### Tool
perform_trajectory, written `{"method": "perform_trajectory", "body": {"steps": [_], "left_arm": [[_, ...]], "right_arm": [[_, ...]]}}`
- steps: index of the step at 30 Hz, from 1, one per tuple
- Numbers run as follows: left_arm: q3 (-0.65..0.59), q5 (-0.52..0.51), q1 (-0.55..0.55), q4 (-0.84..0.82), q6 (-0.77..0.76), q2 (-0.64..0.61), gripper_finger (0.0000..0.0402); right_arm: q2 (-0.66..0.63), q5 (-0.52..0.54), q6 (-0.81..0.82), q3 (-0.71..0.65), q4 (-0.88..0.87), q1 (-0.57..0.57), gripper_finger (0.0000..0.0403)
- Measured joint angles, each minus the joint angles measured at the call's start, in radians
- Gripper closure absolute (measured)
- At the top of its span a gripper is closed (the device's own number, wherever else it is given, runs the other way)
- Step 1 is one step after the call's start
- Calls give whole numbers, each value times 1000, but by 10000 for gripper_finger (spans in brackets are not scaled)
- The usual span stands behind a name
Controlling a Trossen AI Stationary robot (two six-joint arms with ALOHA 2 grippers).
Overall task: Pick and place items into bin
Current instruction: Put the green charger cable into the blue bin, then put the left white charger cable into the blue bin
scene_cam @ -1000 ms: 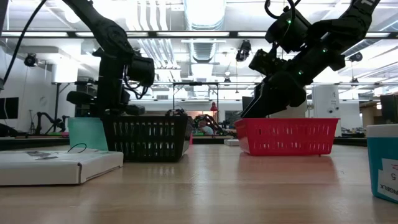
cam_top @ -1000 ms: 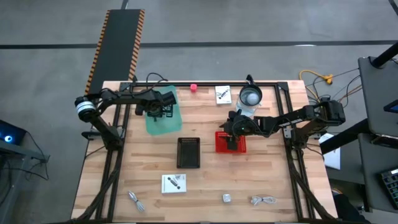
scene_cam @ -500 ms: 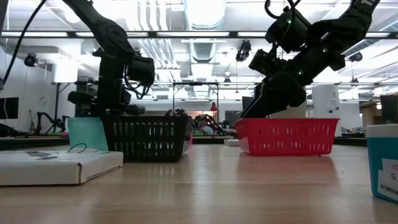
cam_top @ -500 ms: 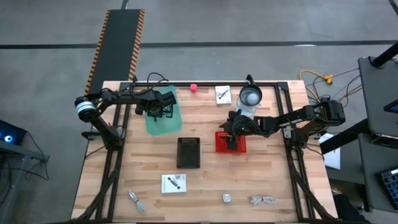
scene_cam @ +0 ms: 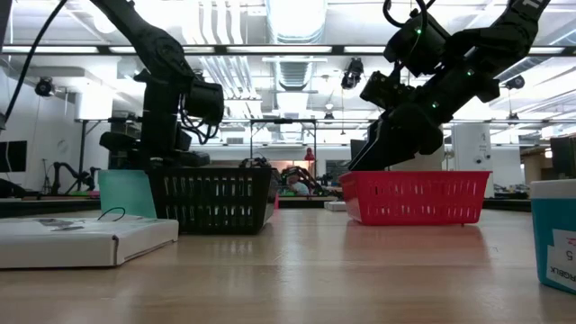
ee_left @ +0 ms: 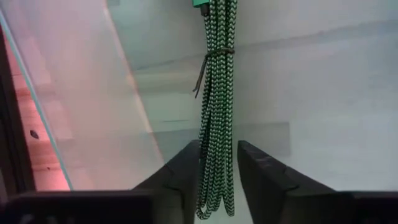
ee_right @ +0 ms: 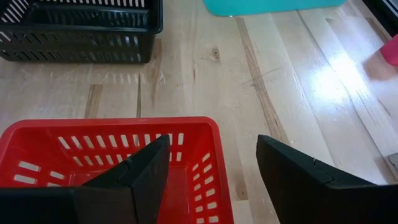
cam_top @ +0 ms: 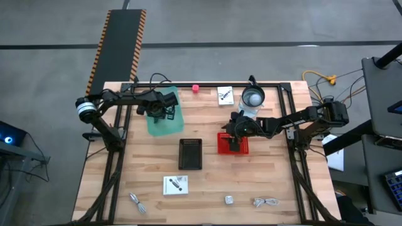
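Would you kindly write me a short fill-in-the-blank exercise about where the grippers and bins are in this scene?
1. The left gripper is over the ____ bin, a green braided cable between its fingers.
2. The right gripper hovers open over the ____ basket.
3. Between those two containers stands a ____ basket.

Missing words: teal; red; black

Robotics lab in a large industrial hall

Behind the wooden table (scene_cam: 360, 270), the low view shows a high ceiling with strip lights and ducts (scene_cam: 297, 63), white equipment cabinets (scene_cam: 472, 148) and more robot arms (scene_cam: 67, 175) on benches; beside the table, bare concrete floor, a hazard-striped ramp (cam_top: 119, 44) and loose cables (cam_top: 320, 80).
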Motion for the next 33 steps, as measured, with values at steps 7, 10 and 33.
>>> {"method": "perform_trajectory", "body": {"steps": [7,10,33], "left_arm": [[0,14,0,31,104,0,250],[7,34,0,32,132,-1,236],[125,208,-10,49,345,-15,230]], "right_arm": [[0,0,0,0,0,0,179],[0,0,0,0,0,0,179],[0,0,-1,0,0,0,179]]}}
